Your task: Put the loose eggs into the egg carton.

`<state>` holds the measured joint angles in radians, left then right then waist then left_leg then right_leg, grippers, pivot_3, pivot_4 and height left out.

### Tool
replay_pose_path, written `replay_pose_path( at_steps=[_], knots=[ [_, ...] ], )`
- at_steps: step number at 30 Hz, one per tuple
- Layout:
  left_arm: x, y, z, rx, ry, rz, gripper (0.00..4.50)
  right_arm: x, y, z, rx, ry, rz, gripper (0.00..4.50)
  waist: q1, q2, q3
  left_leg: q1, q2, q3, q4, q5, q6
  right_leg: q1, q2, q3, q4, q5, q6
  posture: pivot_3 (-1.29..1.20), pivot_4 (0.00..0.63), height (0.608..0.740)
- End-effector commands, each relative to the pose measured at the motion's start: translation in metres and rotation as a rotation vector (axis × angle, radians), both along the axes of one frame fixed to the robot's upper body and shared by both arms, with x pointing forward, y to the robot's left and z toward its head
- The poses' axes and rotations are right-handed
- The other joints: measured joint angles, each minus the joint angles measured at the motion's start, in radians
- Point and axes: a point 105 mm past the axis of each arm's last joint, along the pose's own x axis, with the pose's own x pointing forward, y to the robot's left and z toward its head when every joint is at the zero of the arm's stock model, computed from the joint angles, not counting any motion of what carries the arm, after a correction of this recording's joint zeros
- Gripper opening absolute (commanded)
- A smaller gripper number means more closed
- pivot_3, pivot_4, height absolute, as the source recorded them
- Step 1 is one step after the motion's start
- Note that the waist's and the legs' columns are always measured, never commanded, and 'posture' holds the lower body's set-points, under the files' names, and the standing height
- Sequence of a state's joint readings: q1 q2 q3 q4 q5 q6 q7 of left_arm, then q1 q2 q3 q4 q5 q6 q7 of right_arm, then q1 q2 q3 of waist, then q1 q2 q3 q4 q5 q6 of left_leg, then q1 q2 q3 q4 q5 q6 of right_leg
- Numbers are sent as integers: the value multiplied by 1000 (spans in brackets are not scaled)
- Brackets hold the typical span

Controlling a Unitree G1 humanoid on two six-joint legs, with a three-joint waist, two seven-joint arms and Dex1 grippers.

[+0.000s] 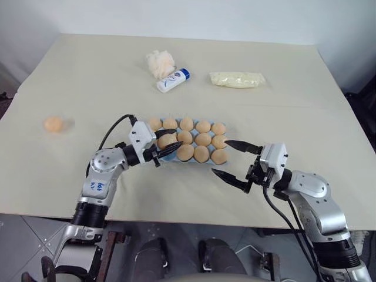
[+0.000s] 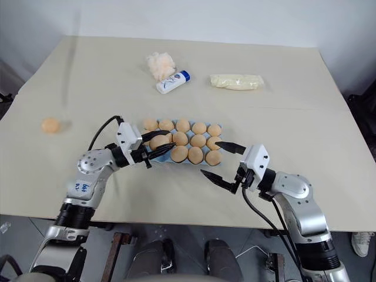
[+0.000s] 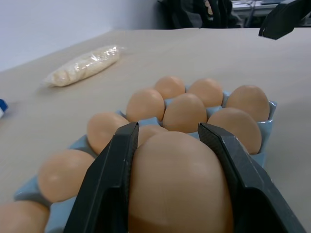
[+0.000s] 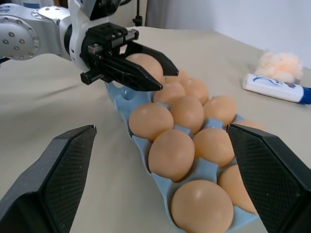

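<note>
An egg (image 3: 180,189) is held pinched between the black fingers of the left gripper (image 1: 166,143) just above the left end of the light blue egg carton (image 4: 146,160), whose other cups are mostly seen filled, while one more loose egg (image 1: 53,124) is left lying well apart on the table (image 1: 282,111) to the left. The right gripper (image 1: 234,158) is held spread wide beside the carton's right end. If the egg is released off-centre or pressed against a neighbouring egg, it could be cracked or rolled out onto the table.
</note>
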<state>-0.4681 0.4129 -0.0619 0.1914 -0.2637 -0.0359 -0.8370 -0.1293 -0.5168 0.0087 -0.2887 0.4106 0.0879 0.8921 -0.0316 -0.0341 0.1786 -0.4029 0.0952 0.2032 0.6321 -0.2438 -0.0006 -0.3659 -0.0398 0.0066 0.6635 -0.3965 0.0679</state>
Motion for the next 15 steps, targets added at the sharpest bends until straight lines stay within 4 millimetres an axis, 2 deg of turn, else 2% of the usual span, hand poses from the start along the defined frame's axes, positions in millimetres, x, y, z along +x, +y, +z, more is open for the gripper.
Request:
replay_pose_path(
  at_steps=[1, 5, 8, 13, 14, 15],
  knots=[
    [-3, -3, 1, 33, -25, -41, 1754, -7, -6, 15, 3, -65, -26, 4500, 1, 0, 0, 0, 0, 0, 0, 0, 0, 0, 0, 0, 0, 0, 0, 0, 150, 740],
    [-4, 4, -6, 49, -20, -29, 1754, -10, -13, 15, 1, -62, -62, 4500, 2, 0, 0, -1, 0, 0, 0, 0, 0, -1, 0, 0, 0, 0, 0, 0, 150, 740],
    [-4, 5, -12, 71, -10, -39, 2578, -17, -21, 12, -15, -42, -61, 4500, 3, 0, 0, -1, 0, 0, 1, 0, 0, 0, 0, 0, 0, 0, 0, 0, 150, 740],
    [-4, 13, -7, 70, -22, -14, 4223, -19, -25, 10, -33, -27, -44, 4500, 2, 0, 0, -1, -1, 0, 2, 1, 1, 1, -1, 0, 0, 0, 0, 0, 150, 740],
    [-3, 17, -5, 67, -28, 0, 4488, -18, -25, 10, -33, -28, -43, 4500, 1, 0, 0, -1, 0, 0, 2, 1, 2, 1, -1, 0, 0, 0, 0, 0, 150, 740],
    [-4, 23, 1, 53, -52, 20, 4488, -17, -24, 11, -32, -30, -36, 4500, 0, 0, 0, -1, 0, 0, 2, 1, 2, 1, -1, 0, 0, 0, 0, 0, 150, 740]
  ],
)
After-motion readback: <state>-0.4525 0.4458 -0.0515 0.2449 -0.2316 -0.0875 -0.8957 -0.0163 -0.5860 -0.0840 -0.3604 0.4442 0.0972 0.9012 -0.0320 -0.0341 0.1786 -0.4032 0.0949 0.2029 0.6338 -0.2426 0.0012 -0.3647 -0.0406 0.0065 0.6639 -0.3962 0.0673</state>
